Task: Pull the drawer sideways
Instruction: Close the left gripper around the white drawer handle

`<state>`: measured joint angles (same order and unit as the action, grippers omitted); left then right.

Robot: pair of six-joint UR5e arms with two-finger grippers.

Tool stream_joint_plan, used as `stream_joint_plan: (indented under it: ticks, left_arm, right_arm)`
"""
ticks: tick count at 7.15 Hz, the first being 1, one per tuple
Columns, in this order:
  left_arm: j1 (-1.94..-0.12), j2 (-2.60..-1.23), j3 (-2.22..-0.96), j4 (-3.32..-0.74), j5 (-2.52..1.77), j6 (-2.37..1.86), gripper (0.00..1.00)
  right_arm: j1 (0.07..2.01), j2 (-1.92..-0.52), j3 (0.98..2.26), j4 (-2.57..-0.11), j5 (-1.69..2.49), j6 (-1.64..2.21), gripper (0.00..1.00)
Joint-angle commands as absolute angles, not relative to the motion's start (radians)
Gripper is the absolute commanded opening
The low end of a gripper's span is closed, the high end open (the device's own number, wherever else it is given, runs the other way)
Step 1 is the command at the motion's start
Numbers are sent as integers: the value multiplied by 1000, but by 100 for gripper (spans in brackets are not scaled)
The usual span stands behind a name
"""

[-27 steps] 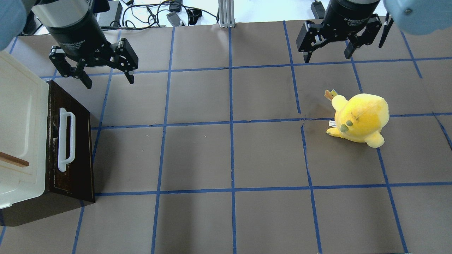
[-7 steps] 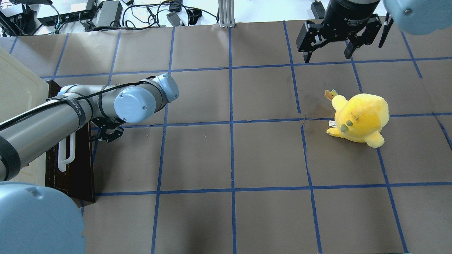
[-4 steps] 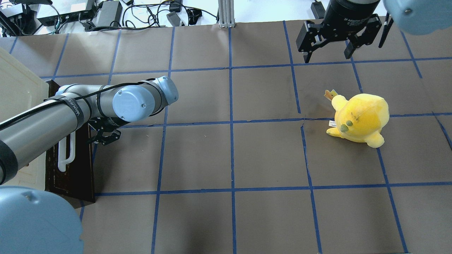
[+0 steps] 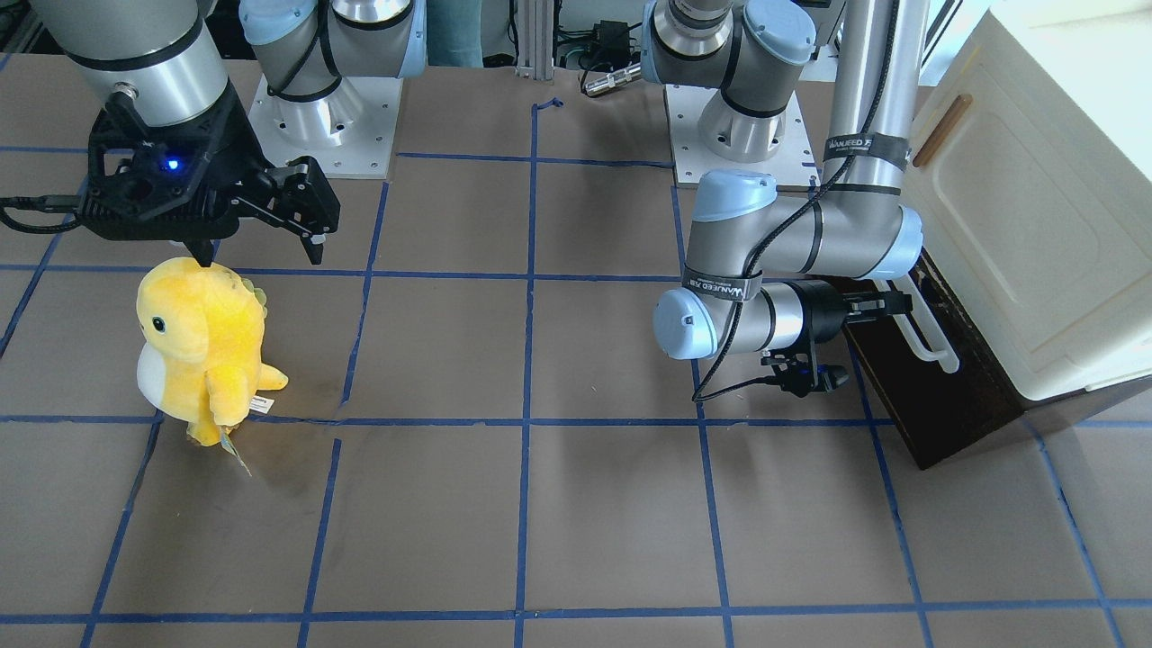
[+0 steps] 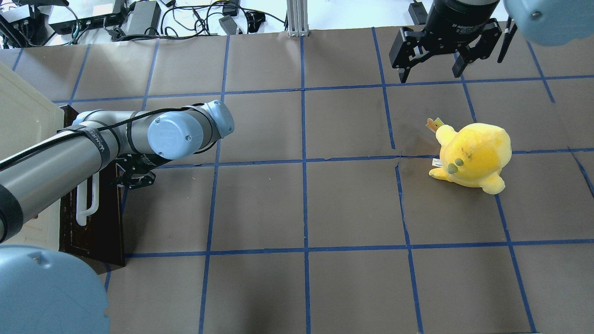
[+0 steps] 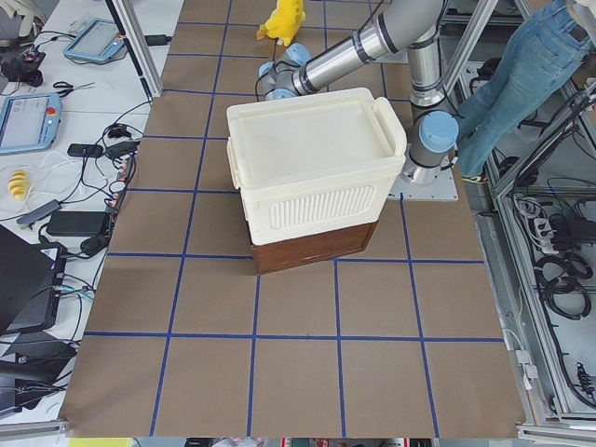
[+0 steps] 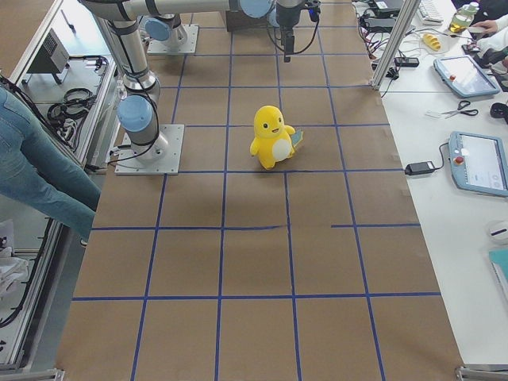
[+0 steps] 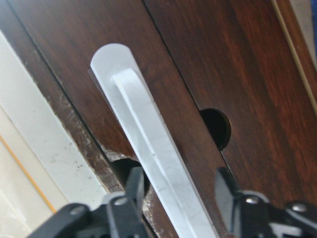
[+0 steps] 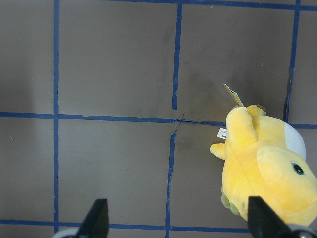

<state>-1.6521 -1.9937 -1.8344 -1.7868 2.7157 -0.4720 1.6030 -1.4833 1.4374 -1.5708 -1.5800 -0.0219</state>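
Firstly, at the left edge of the table [image 5: 301, 208] a cream cabinet [image 5: 23, 120] is seen. The drawer [image 5: 104, 222] is placed under it, with its dark front turned to the middle of the table. A white handle [image 8: 153, 148] is fixed along this front, and a round hole [image 8: 216, 128] is seen in the wood just beside it. The left gripper [image 8: 178, 176] is set at the handle from the side. In the wrist view one finger [image 8: 134, 186] is found on each side of the handle, so the handle is between them. A thin gap is seen at both fingers, thus this gripper is still closing and the handle is not yet clamped. Further right, at the far side of the table, the right gripper [image 5: 431, 76] is held above the surface with its fingers spread wide, so it is open. A yellow toy [image 5: 473, 155] is stood upright on the table near it, and it is not touched by this gripper.
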Motion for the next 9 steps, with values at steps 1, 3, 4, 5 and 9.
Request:
stream_joint_plan:
  ticks: [1,3,4,5,9]
  left_arm:
    - [-1652,-1993,-1833,-1811,2717,-472,17]
    - [-1652,-1993,-1829,-1815,2717,-472,15]
    - [-1652,-1996,-1821,-1815,2717,-472,16]
    - [-1654,-2003,-1807,-1827,2715,-472,16]
    - [-1661,-2003,-1804,-1835,2717,-472,16]
  right_arm:
    - [1603,-1483,1437,-1571,-1580,-21,100]
    - [1603,-1483,1437,-1571,-1580,-21,100]
    - [1603,-1483,1437,-1571,-1580,-21,100]
    - [1603,-1483,1437,-1571,-1580,-21,100]
    - [1603,-1483,1437,-1571,-1580,-21,100]
